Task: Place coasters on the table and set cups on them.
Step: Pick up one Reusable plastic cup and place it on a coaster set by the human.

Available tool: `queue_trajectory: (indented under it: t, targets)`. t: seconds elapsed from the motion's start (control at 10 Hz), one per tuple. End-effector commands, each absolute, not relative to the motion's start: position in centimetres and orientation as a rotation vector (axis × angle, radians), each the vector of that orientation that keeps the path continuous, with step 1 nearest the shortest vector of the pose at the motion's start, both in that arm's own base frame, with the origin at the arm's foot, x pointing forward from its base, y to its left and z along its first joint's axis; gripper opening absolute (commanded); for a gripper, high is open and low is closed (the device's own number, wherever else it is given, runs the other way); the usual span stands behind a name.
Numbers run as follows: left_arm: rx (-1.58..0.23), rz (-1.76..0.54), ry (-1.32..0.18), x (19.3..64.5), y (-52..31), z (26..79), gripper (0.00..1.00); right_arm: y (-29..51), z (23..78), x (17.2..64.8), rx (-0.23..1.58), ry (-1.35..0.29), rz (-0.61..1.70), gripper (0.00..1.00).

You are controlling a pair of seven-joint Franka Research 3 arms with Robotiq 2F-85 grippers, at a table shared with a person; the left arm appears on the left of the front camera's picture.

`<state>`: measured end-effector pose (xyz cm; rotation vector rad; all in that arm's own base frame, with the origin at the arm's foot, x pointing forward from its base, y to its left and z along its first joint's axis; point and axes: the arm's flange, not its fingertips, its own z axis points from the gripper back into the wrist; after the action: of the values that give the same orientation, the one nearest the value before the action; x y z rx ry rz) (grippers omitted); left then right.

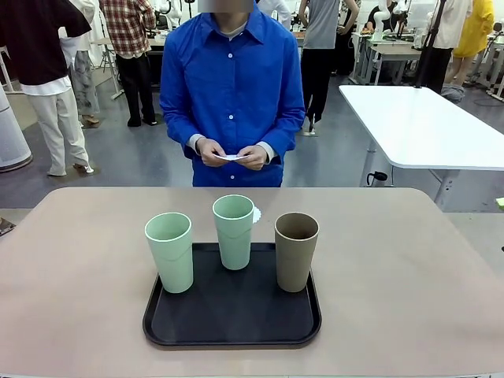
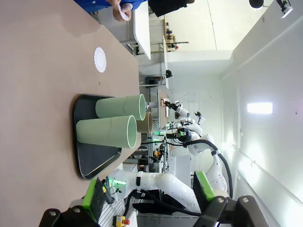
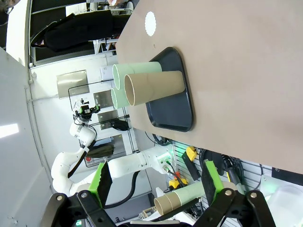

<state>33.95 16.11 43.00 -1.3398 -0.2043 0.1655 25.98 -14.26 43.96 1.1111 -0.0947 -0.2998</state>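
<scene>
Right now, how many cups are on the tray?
3, all upright on the black tray: left mint cup on its left, middle mint cup at the back, brown cup on the right. None seems hidden.

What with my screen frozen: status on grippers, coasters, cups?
Left gripper, right gripper open, empty. One coaster on table beyond tray. Three cups on tray, none on coaster. Person's hands hold something white, off table.

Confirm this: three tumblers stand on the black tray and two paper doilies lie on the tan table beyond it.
Wrong on the doilies: one round white paper doily lies on the tan table beyond the black rounded-square tray, as the left wrist view shows. The rest holds.
</scene>
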Motion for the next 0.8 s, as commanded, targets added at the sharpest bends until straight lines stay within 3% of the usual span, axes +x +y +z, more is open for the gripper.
queue_trajectory:
  t: [0.0, 0.1, 0.2, 0.3, 0.5, 0.7]
  targets:
    - [-1.357, 0.157, -0.222, 33.8, 16.4, 43.0, 1.0, -14.3, 43.9, 26.0, 1.128, -0.091, -0.301, 1.0]
    - [-1.357, 0.157, -0.222, 33.8, 16.4, 43.0, 1.0, -14.3, 44.0, 26.0, 1.111, -0.095, -0.3, 1.0]
    - [-1.357, 0.157, -0.222, 33.8, 16.4, 43.0, 1.0, -13.1, 45.9, 28.7, 1.133, -0.126, -0.154, 1.0]
    - [-1.357, 0.157, -0.222, 33.8, 16.4, 43.0, 1.0, -11.0, 47.2, 31.7, 1.019, -0.13, 0.105, 1.0]
    - [-1.357, 0.157, -0.222, 33.8, 16.4, 43.0, 1.0, -6.5, 48.4, 36.3, 0.803, -0.222, 0.395, 1.0]
    - [-1.357, 0.157, -0.222, 33.8, 16.4, 43.0, 1.0, -2.5, 49.4, 37.4, 0.642, -0.294, 0.727, 1.0]
